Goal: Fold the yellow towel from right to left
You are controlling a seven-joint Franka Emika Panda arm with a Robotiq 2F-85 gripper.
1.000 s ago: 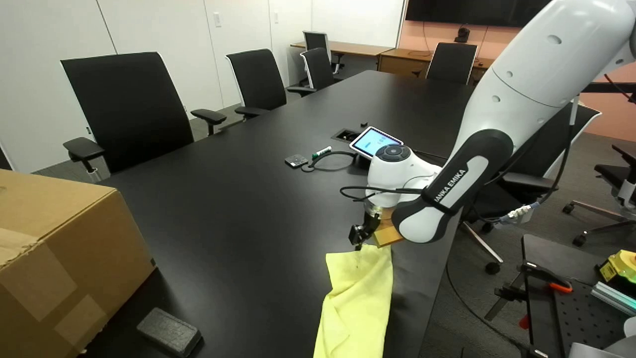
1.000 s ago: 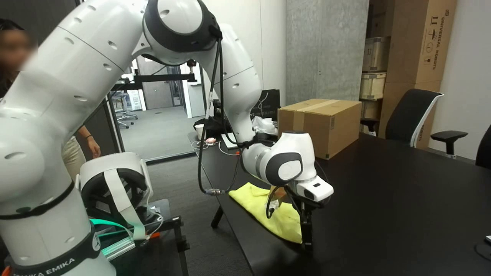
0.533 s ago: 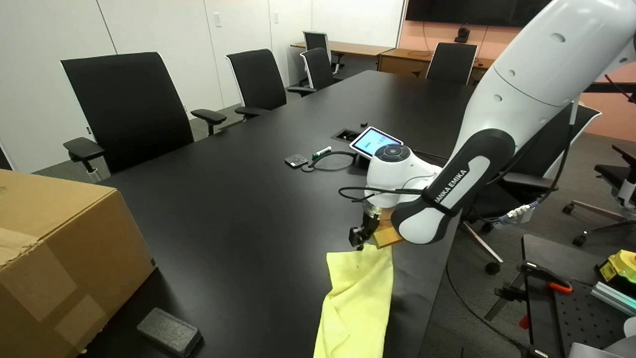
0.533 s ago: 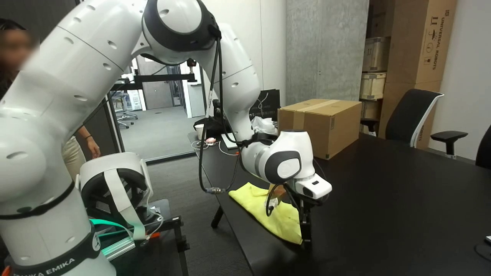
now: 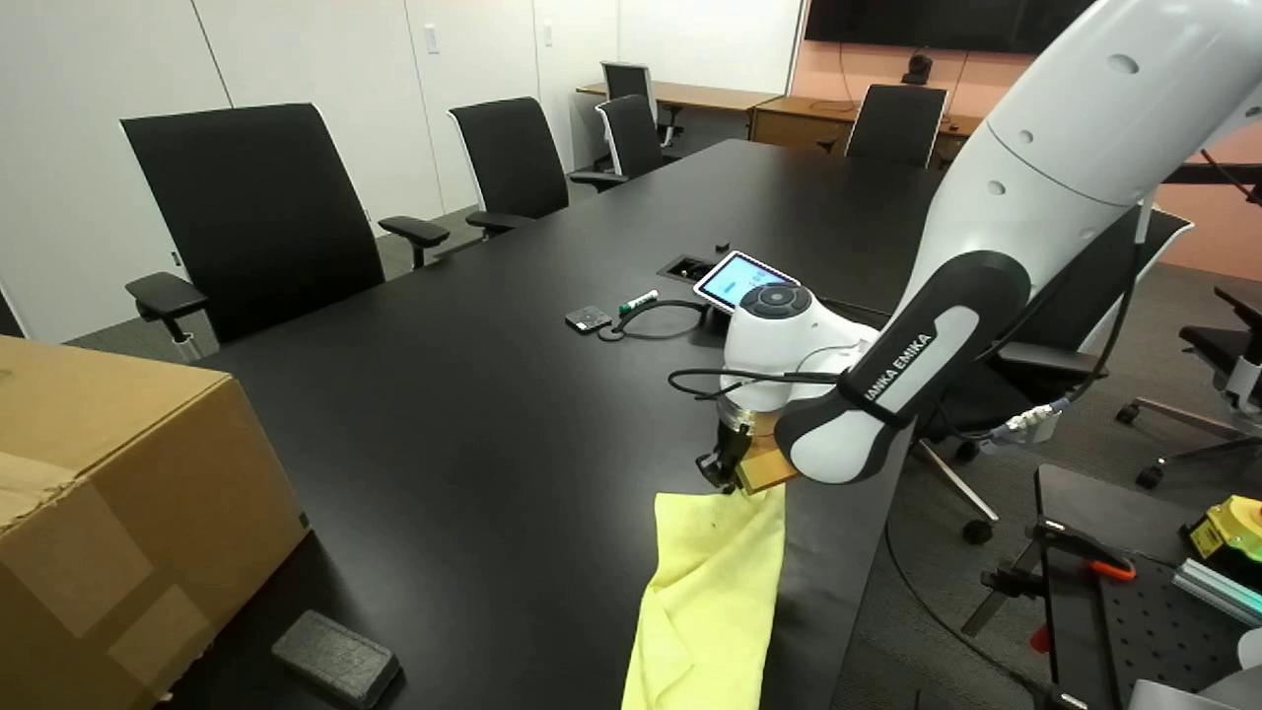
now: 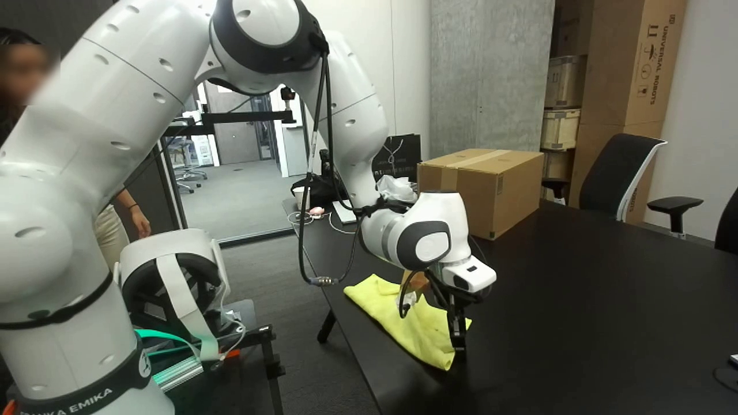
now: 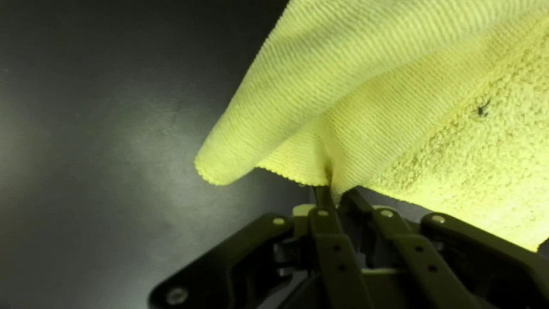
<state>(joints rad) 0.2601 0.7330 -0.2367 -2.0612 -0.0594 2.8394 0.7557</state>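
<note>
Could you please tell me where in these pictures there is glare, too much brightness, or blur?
Wrist view: pale glare on the dark table; yellow towel nearly washed out toward the lower right; end effector slightly soft, while the towel's ribbed weave looks clearer. In an exterior view: a face at the left edge is blurred, but the cardboard box looks fairly sharp.

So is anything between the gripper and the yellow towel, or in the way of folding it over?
Nothing visible: in the wrist view, the gripper is shut on a pinch of the yellow towel. For the fold, no obstacle shows on the towel's visible part, though the arm hides some of it in an exterior view.
</note>
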